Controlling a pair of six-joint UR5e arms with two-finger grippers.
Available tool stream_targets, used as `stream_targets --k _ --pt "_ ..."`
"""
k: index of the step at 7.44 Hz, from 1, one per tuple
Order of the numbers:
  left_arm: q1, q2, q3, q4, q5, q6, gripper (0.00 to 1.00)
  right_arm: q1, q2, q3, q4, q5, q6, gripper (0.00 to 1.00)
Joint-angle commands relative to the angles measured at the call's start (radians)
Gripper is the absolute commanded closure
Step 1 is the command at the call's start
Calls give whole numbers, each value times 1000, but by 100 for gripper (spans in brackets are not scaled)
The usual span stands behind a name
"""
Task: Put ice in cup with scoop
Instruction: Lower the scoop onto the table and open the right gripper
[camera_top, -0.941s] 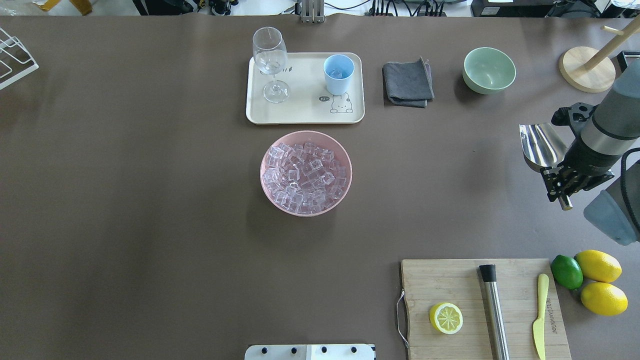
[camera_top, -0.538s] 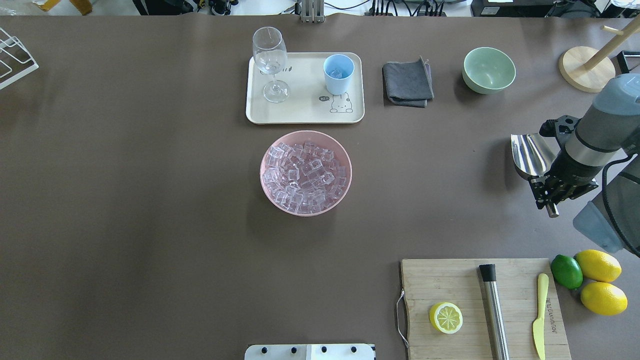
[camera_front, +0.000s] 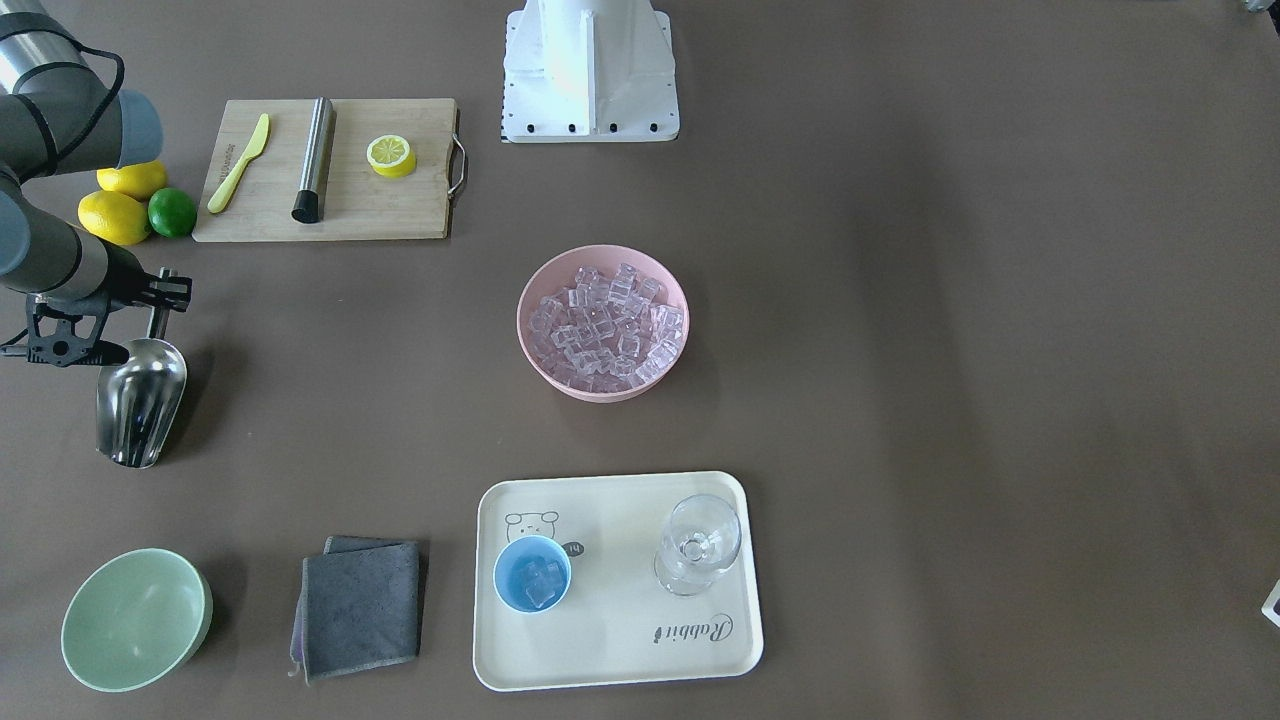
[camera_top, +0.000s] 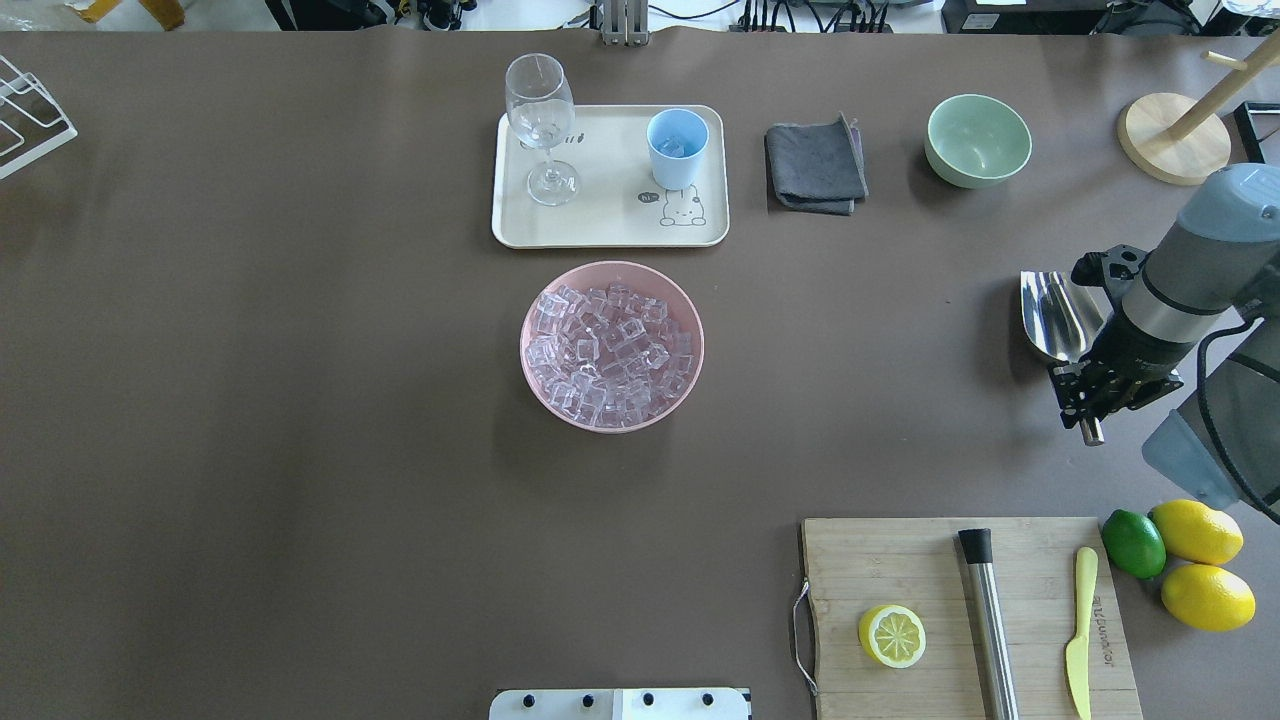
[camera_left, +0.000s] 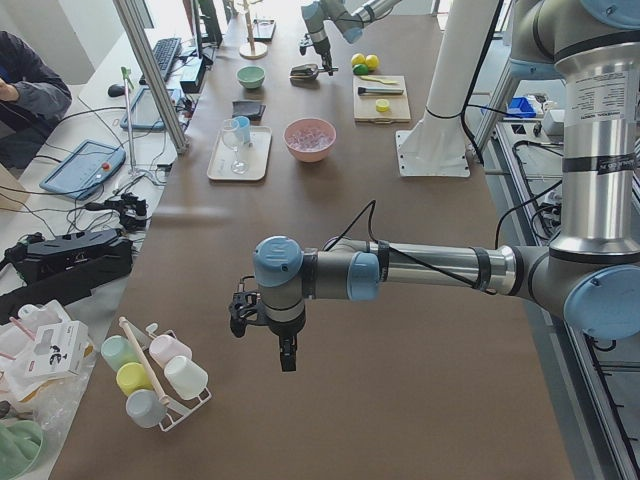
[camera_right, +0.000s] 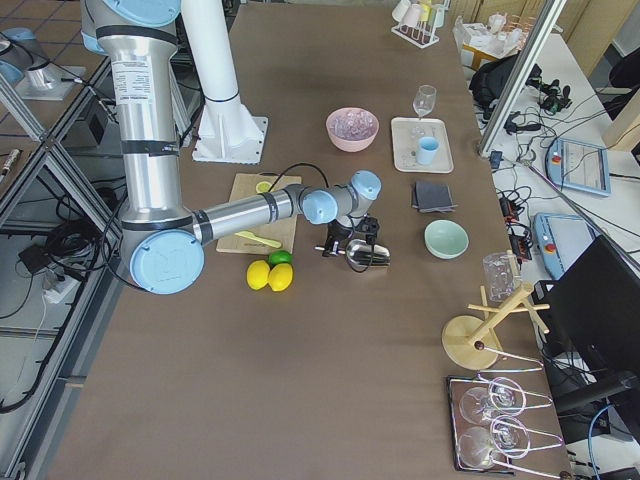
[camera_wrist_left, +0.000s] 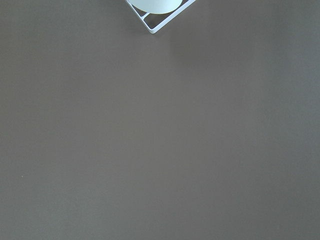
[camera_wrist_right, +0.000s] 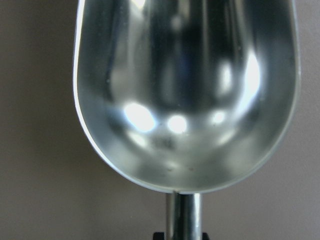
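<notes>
My right gripper is shut on the rod handle of the silver scoop, low over the table at its right side. The scoop points away from the robot, and its trough is empty. The light-blue cup stands on the cream tray and has ice cubes in it. Many more ice cubes fill the pink bowl at the table's middle. My left gripper shows only in the exterior left view, far from these things; I cannot tell whether it is open or shut.
A stemmed glass shares the tray. A grey cloth and green bowl lie beyond the scoop. A cutting board with a lemon half, steel cylinder and knife, plus lemons and a lime, lie nearer the robot. A wooden stand is far right.
My right gripper has moved left and towards the robot with the scoop, which now sits lower and closer to the table. Nothing else has moved.
</notes>
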Motion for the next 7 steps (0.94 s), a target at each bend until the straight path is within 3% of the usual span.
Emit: stream_targets --k 1,4,7 --pt "2 1 -10 -3 -5 0 2 0 4 5 4 4 5 0" --pt "2 1 -7 2 -5 1 2 44 10 49 4 2 4 0" --pt "2 1 -5 0 -5 0 2 256 8 135 -7 -1 -89 0"
